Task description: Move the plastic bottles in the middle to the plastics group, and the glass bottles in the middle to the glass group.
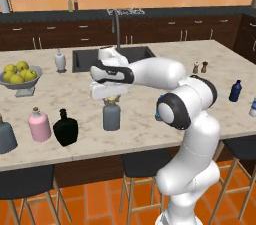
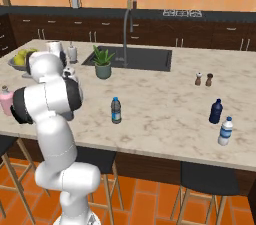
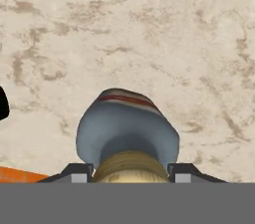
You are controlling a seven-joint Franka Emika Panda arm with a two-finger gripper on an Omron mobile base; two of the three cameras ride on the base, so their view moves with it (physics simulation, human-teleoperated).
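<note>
**Tool down over the corked grey-blue bottle**

The tool (image 1: pixel 111 100) hangs straight over the grey-blue bottle (image 1: pixel 111 115), its fingertips (image 3: pixel 78 172) standing on either side of the tan cork cap (image 3: pixel 130 166). From the hand view the two tips sit just beside the cork, but whether they press it or only flank it cannot be told. The bottle stands upright on the marble tabletop (image 1: pixel 150 119), near the front edge.

Just beside it to the left stands the squat black bottle (image 1: pixel 65 128), then the pink bottle (image 1: pixel 39 124) with its brown stopper, and at the frame's edge the larger grey bottle (image 1: pixel 6 135).

Farther back sit a bowl of yellow-green fruit (image 1: pixel 19 75) and a small white vase-like bottle (image 1: pixel 60 61) by the sink (image 1: pixel 112 56).

The slim blue water bottle (image 2: pixel 116 110) stands alone mid-tabletop, well apart from the navy bottle (image 2: pixel 216 111) and the pale bottle (image 2: pixel 226 131), which stand near each other at the right end. A potted plant (image 2: pixel 103 63) and two small shakers (image 2: pixel 204 79) stand behind.
</note>
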